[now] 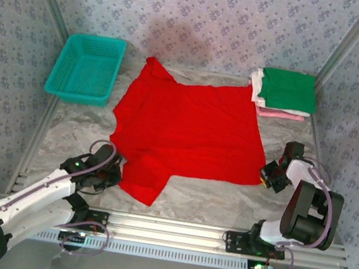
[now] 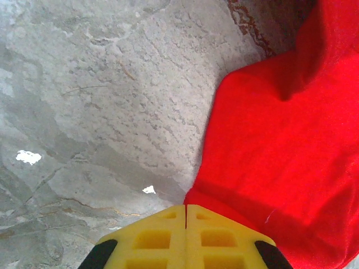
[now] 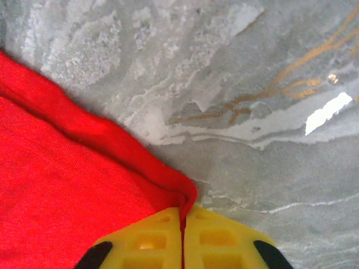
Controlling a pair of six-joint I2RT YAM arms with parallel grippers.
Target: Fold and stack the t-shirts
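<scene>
left end effector (image 1: 110, 164): closed tight at the near-left sleeve. In its wrist view the yellow pads (image 2: 151, 238) met, with red cloth running off the tips, so it looked to be nipping the sleeve edge.
right end effector (image 1: 269, 178): pinched shut on the near-right hem corner, and there it was, a sliver of red caught in the seam between its pads.
red t-shirt (image 1: 190, 129): spread flat mid-surface, sleeves to the left, hem to the right.
long axis: collar to hem ran left to right, parallel to the near edge of the surface (image 1: 223, 206).
which way it lay: from both grips the whole body of cloth stretched away toward the far wall, with only part of the near-left sleeve behind them.
nearer arm: neither had the advantage. Each held its own end of the near edge, well apart.
next move, my guess: both would pull that edge out and straighten it, with the shirt still unfolded.
folded stack (image 1: 283, 93): green on top, far right corner, just beyond the hem.
teal basket (image 1: 86, 68): far left, apart from the shirt.
</scene>
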